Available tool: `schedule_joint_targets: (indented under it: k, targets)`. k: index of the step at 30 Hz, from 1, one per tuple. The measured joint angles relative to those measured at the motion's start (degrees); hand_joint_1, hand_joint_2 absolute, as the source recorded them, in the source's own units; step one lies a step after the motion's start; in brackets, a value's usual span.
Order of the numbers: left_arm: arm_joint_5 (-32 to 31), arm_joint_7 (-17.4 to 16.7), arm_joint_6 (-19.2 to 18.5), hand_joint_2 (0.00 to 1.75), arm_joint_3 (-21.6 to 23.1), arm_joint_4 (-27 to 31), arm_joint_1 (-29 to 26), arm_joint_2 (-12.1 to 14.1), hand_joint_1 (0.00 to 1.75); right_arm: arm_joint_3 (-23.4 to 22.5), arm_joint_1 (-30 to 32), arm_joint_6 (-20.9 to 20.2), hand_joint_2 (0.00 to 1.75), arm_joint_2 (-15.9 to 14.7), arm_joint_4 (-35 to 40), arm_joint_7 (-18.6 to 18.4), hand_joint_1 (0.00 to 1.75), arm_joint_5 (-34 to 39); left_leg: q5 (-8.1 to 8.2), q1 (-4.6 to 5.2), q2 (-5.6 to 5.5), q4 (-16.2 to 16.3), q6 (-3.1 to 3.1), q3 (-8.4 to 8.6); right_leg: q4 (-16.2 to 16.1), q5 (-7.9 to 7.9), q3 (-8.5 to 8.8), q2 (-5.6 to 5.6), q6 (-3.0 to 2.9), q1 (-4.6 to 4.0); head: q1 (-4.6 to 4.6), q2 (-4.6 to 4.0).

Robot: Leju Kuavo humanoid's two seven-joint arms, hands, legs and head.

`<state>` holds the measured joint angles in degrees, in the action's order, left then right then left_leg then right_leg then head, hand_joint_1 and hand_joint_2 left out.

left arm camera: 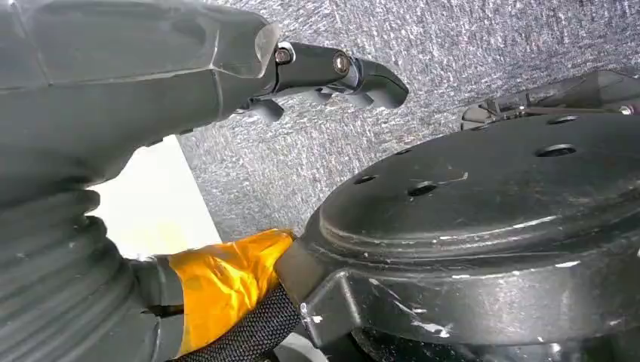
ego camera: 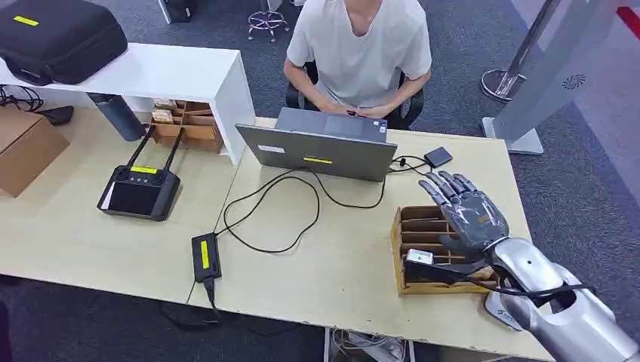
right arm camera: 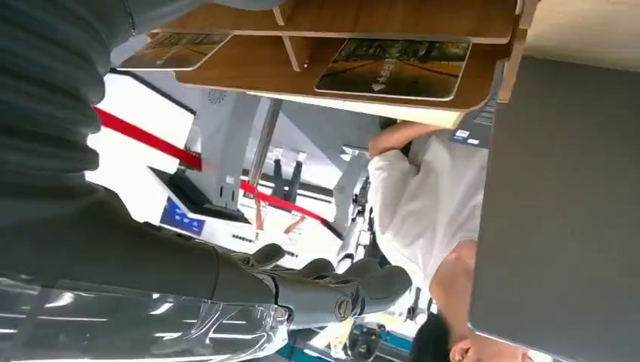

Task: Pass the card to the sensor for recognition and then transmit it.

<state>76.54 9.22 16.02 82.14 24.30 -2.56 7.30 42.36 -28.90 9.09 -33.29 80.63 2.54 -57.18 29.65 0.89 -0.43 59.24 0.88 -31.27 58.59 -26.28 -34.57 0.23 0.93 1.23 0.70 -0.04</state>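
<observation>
Right robot hand (ego camera: 466, 213) hovers over the wooden tray (ego camera: 398, 249) at the table's (ego camera: 340, 279) near right corner, fingers spread wide, palm down, nothing in it. Cards stand on edge in the tray's slots: the right wrist view shows one card (right arm camera: 392, 68) with a dark landscape print in one compartment and another card (right arm camera: 166, 50) in the next, past a thin divider. So the card is directly beneath and just short of the fingertips, and the reach looks like a straight drop into the slot; the dividers on either side are what the fingers must clear. I can't tell which way the card's long edge runs relative to the fingers. The small white part of the right wrist camera is held above the tray's near-left part, by the thumb side. Beyond the fingertips lies a small black box (ego camera: 438, 157) on a cable, probably the sensor, close to the laptop (ego camera: 321, 151), with a seated person (ego camera: 361, 45) just behind. This arm is plainly the nearer one. Left robot hand (left arm camera: 332, 75) hangs down over grey carpet, fingers loosely curled around nothing. Loose black cable (ego camera: 279, 204) crosses mid-table, well left of the path from tray to sensor.
</observation>
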Motion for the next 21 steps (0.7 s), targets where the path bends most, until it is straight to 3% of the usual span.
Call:
schedule_joint_targets:
  k: [21]
  targets:
    - [0.48,0.0,-0.76,1.75,0.02,-0.48,0.04,-0.02,0.0,-0.28,-0.75,0.68,1.75,-0.76,-5.83,-1.92,0.0,-0.61,0.0,0.0,0.01,0.0,0.0,0.02,-0.01,0.0,0.0,0.01,0.0,0.0,0.0,0.0]
